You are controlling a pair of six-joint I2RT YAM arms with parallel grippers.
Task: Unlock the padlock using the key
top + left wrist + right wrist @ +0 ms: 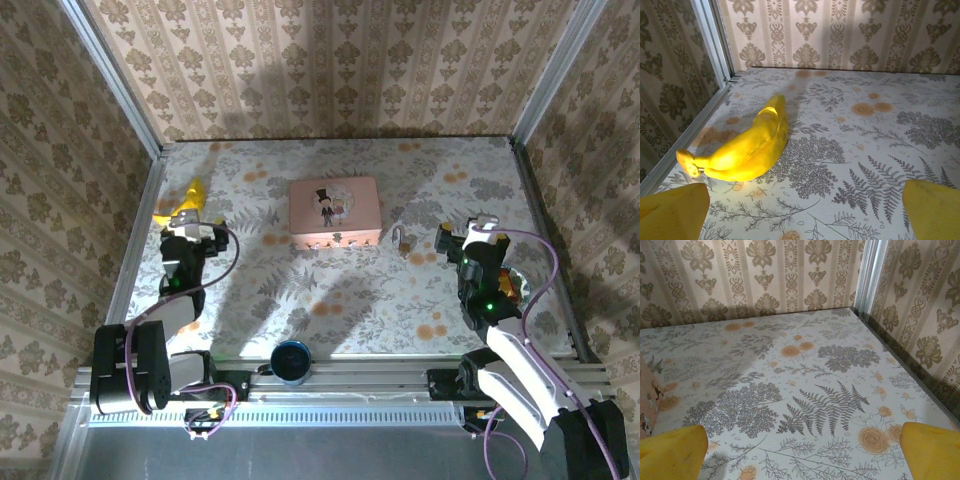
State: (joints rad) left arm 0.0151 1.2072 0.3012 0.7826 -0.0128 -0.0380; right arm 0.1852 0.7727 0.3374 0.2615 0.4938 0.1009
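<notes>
The small brass-silver padlock (402, 240) lies on the floral table just right of the pink box's front corner, its shackle loop up. My right gripper (470, 232) hovers a short way to the right of it, open, with its yellow fingertips (932, 447) wide apart and only bare tablecloth between them (802, 455). My left gripper (190, 228) is far off at the table's left side, also open (805, 220), its fingertips (670, 212) spread over the cloth. The key is hidden or out of view.
A pink box (334, 210) with a bride-and-groom picture stands mid-table; its edge (646, 400) shows at the left of the right wrist view. A banana (740, 145) lies just ahead of the left gripper. A blue round object (292, 360) sits at the near rail. A small orange-and-dark thing (510, 285) sits beside the right arm.
</notes>
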